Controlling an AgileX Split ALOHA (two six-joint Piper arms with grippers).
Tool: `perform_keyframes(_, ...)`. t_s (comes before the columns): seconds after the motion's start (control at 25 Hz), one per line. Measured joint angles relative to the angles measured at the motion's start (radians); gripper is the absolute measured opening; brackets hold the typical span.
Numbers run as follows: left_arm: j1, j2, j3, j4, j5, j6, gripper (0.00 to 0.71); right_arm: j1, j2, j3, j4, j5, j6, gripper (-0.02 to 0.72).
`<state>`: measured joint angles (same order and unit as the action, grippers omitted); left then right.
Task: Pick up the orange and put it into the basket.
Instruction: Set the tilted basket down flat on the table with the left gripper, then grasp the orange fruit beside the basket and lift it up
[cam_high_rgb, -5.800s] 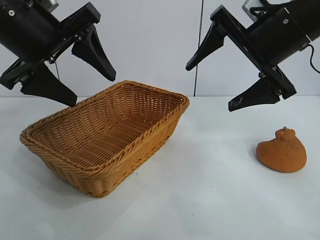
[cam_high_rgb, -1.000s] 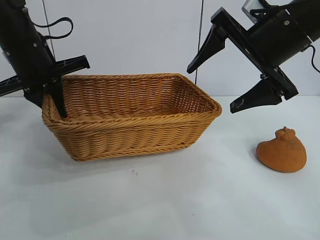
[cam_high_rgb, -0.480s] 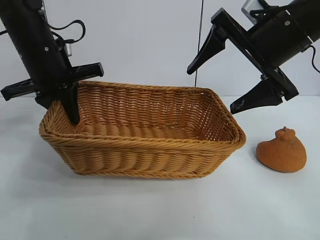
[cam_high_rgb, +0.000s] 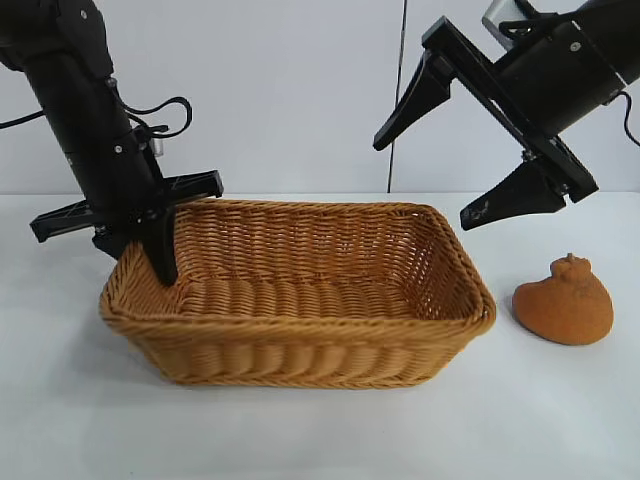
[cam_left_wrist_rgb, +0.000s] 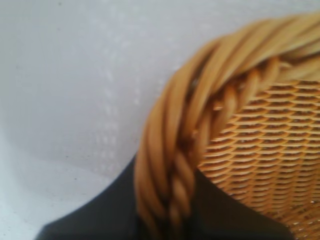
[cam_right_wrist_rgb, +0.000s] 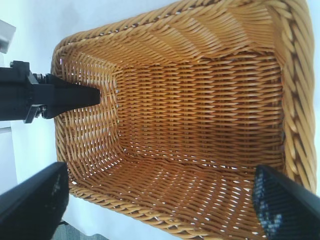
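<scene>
The left gripper (cam_high_rgb: 135, 255) is clamped on the basket's (cam_high_rgb: 300, 352) rim, while the right gripper (cam_high_rgb: 440, 165) hangs spread wide above the basket.

a level exterior camera faces both arms across the surface (cam_high_rgb: 320, 430), the left wrist camera sits pressed close to the braided rim of the basket (cam_left_wrist_rgb: 170, 150), and the right wrist camera looks steeply down into that same basket (cam_right_wrist_rgb: 200, 110), shared by all three views.
</scene>
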<state>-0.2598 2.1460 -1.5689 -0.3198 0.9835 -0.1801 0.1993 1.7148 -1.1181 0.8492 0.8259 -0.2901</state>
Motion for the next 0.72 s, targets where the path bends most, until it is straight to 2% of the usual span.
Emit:
perform_keyframes(0.2, 0.000, -0.093, -0.040, 0.089, 0.057, 0.000, 0.548, 0.000, 0.000, 0.000, 0.000, 0.001, 0.000, 0.684)
perform_keyframes(0.36, 0.016, -0.165, -0.085, 0.239, 0.111, 0.000, 0.549, 0.000, 0.000, 0.000, 0.000, 0.001, 0.000, 0.684)
perform_keyframes(0.48, 0.055, -0.187, -0.116, 0.320, 0.159, 0.004, 0.549, 0.000, 0.000, 0.000, 0.000, 0.001, 0.000, 0.684)
perform_keyframes(0.72, 0.163, -0.190, -0.124, 0.346, 0.224, 0.089, 0.549, 0.000, 0.000, 0.000, -0.001, 0.001, 0.000, 0.684)
